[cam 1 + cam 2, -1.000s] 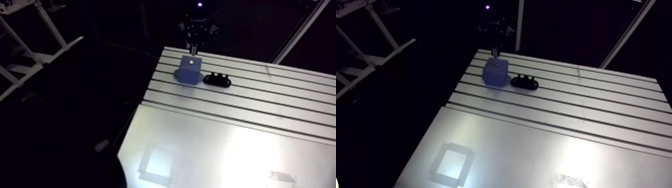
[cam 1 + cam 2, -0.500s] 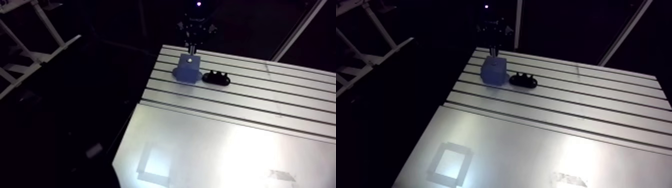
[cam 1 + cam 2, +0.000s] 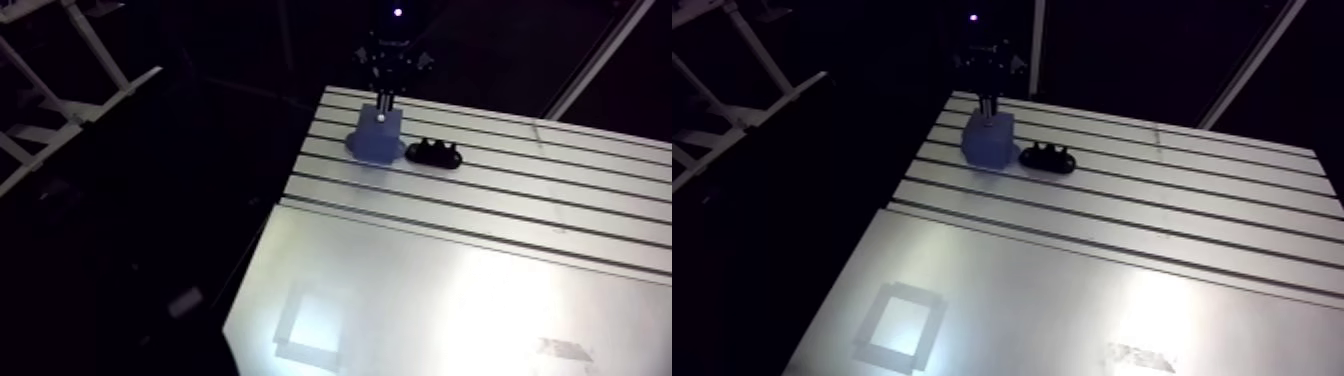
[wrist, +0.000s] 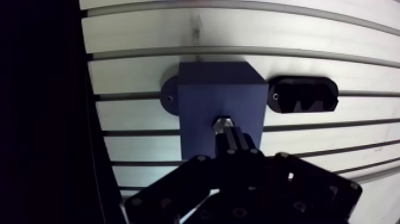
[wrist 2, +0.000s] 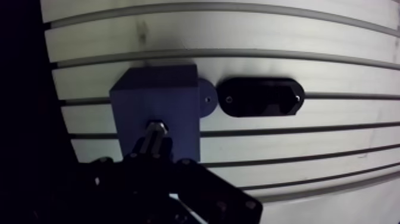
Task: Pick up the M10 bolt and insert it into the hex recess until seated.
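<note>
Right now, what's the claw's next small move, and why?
Probably a short, straight push down: the claw is just above the bolt, which is in the recess on top of the blue block. Whether it is seated can't be seen.

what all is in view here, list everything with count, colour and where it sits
blue block: 1, blue, on the slotted part of the table, under the gripper
M10 bolt: 1, silver, in the recess on top of the block, just below the gripper's fingertips; how far it is in cannot be told
black holder: 1, black, on the table close beside the block
square outline: 1, grey, on the table's smooth plate, well away from the block
table: 1, silver aluminium, slotted where the block stands, smooth plate beyond the slots
gripper: 1, black, above the block, its fingertips just above the bolt
</note>
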### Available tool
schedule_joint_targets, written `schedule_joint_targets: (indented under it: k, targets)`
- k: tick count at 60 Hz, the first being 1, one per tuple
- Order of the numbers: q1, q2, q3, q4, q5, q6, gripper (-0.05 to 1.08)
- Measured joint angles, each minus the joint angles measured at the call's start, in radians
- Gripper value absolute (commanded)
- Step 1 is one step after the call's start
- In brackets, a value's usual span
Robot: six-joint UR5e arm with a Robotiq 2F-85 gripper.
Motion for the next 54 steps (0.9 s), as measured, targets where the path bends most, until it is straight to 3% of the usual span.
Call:
schedule_joint_targets:
  k: [54]
  targets:
    - [0.007, 0.015, -0.001, -0.004, -0.006, -0.015, 1.08]
